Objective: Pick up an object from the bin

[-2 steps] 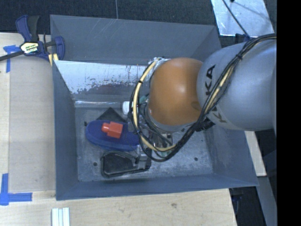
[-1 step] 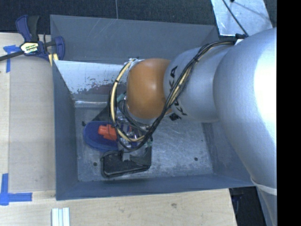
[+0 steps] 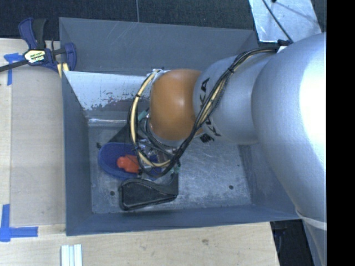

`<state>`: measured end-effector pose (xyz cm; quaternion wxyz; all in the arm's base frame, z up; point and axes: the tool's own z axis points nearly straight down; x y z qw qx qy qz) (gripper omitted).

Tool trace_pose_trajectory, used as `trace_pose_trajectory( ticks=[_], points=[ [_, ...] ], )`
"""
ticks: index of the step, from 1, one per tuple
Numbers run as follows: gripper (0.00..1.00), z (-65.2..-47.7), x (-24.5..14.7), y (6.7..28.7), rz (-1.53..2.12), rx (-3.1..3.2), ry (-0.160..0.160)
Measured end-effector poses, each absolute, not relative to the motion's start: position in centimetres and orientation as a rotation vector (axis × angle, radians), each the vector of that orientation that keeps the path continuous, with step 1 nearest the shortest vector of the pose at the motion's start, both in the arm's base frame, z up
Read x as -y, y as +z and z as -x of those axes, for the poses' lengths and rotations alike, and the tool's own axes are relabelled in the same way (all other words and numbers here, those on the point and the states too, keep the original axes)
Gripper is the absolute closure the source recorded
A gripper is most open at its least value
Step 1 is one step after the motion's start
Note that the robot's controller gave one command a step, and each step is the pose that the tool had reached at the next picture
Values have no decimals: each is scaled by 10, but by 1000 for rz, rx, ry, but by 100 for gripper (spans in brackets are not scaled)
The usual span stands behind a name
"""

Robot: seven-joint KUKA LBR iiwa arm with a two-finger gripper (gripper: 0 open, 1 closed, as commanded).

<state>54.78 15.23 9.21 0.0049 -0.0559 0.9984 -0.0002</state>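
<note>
My gripper (image 3: 151, 149) is low in the left half of the bin, mostly hidden under the arm's orange cover. Just to its left lies a blue, bowl-like thing (image 3: 111, 155) with a small orange-red thing (image 3: 127, 163) resting on its near side. A flat black wedge-shaped thing (image 3: 147, 194) lies directly in front of the gripper, near the bin's front wall. The gripper stands between the blue thing and the black wedge, close to the orange-red piece; whether it touches any of them is hidden.
The arm and its cables reach in from the right and cover the bin's right and back parts. Bare grey floor shows to the right of the black wedge. The bin's left wall slopes close to the blue thing.
</note>
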Motion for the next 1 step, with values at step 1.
trace_pose_trajectory(
  ticks=[1],
  points=[
    [100, -518, -172, 201, 143, -3128, 5]
  ],
)
